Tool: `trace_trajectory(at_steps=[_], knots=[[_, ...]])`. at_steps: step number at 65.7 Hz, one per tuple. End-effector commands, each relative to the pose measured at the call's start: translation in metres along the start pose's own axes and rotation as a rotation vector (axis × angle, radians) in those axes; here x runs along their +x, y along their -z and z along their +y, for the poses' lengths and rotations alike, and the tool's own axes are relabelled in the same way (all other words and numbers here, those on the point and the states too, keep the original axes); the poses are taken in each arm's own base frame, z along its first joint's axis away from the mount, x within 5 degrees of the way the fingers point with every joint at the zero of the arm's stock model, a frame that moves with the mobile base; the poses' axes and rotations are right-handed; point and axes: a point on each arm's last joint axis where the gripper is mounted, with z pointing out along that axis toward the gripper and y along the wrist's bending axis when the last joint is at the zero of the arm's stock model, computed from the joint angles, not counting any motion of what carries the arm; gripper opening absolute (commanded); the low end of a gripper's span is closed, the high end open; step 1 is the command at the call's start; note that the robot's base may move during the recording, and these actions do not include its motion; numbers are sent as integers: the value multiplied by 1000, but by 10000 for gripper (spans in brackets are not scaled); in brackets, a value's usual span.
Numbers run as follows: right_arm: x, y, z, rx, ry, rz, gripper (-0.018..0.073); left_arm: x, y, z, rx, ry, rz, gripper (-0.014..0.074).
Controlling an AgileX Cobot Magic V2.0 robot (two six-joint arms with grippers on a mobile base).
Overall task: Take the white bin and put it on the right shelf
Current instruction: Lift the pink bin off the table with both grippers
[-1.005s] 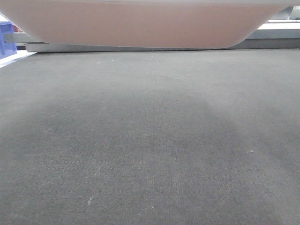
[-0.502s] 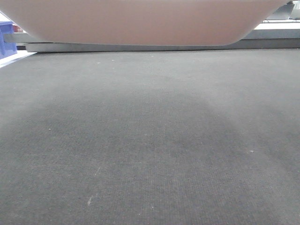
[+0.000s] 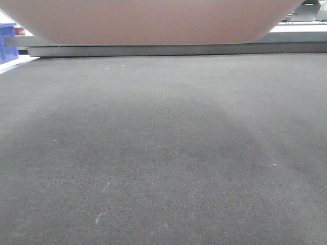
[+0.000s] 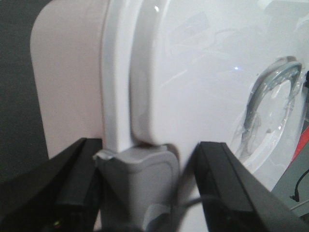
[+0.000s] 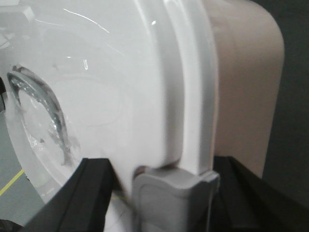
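Above the dark counter [image 3: 163, 153], the white bin [image 3: 153, 23] hangs clear of the surface, only its pinkish underside in the front view. Behind the bin runs a grey metal rail [image 3: 204, 49], and a blue bin [image 3: 7, 38] sits off its left corner. At one end of the bin, the left tool [image 4: 147, 152] straddles a grey latch [image 4: 140, 183] with jaws set wide, gripping the rim. At the opposite end, the right tool [image 5: 161, 162] holds the other latch [image 5: 174, 193] likewise.
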Motion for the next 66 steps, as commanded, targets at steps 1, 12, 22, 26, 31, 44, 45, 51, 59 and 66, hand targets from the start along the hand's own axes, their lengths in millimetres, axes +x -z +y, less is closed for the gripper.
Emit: trace_trajectory(at_steps=[1, 12, 22, 26, 31, 44, 45, 51, 59, 66], knots=[[-8, 13, 48, -391, -40, -27, 382, -13, 8, -31, 224, 13, -81, 248], [-8, 13, 47, -378, -37, -24, 382, -16, 9, -34, 255, 33, -113, 248], [-7, 12, 46, -367, -34, -21, 382, -17, 9, -35, 261, 37, -118, 248], [-7, 12, 46, -367, -34, -21, 382, -17, 9, -35, 261, 37, -118, 248], [-7, 12, 46, -367, -34, -21, 386, -17, 9, -35, 261, 37, -118, 248], [-7, 12, 46, -369, -34, -19, 454, -17, 9, -35, 261, 37, -118, 248], [-7, 12, 46, -369, -34, -19, 457, -17, 9, -35, 261, 37, -118, 248], [-7, 12, 46, -370, -33, -18, 457, -17, 9, -35, 261, 37, -118, 248], [-7, 12, 46, -370, -33, -18, 457, -17, 9, -35, 261, 37, -118, 248], [-7, 12, 46, -369, -34, -19, 457, -17, 9, -35, 261, 37, -118, 248]])
